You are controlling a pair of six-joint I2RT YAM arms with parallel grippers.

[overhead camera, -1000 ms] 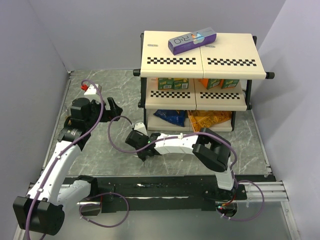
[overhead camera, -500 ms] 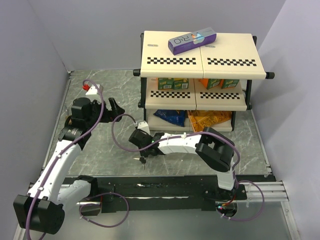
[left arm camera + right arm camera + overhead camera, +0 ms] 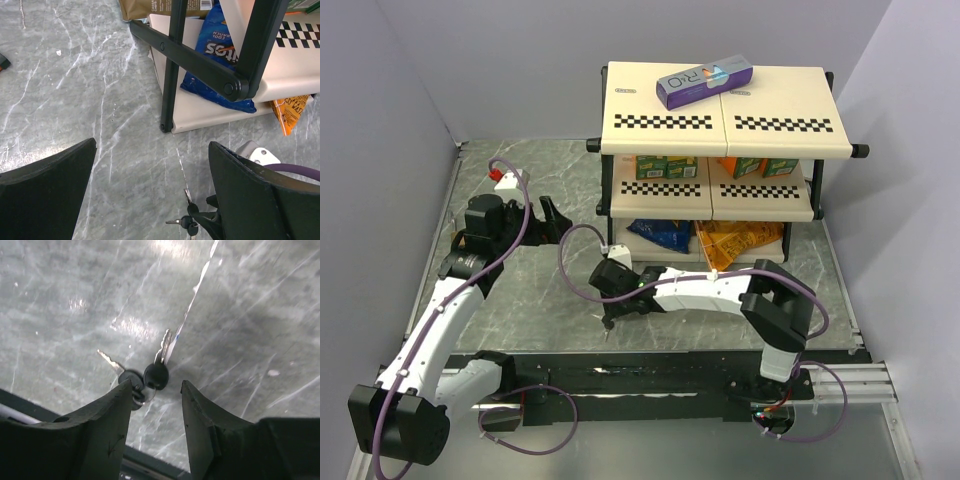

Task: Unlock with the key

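The right gripper (image 3: 155, 385) hangs low over the table (image 3: 520, 300), close to the black rail (image 3: 650, 375) at the near edge. Its jaws are partly open, with a clear gap between them, and are clamped on nothing. The keys (image 3: 156, 375), two thin silver blades with black heads joined together, lie flat on the marble at that gap. One head sits between the tips. The other is half hidden by the left finger (image 3: 107, 415), and whether that finger touches it cannot be told. One blade points away from the gripper and the second angles off to its left. From above, the keys (image 3: 608, 326) show only as a dark speck under the gripper (image 3: 610, 318). Further out and to the left, the left gripper (image 3: 152, 145) is spread as wide as it goes and holds nothing, facing the foot of the rack (image 3: 720, 120). On the rack's bottom shelf lie a blue bag (image 3: 220, 45) and an orange bag (image 3: 740, 240), and a purple box (image 3: 705, 82) lies on top.
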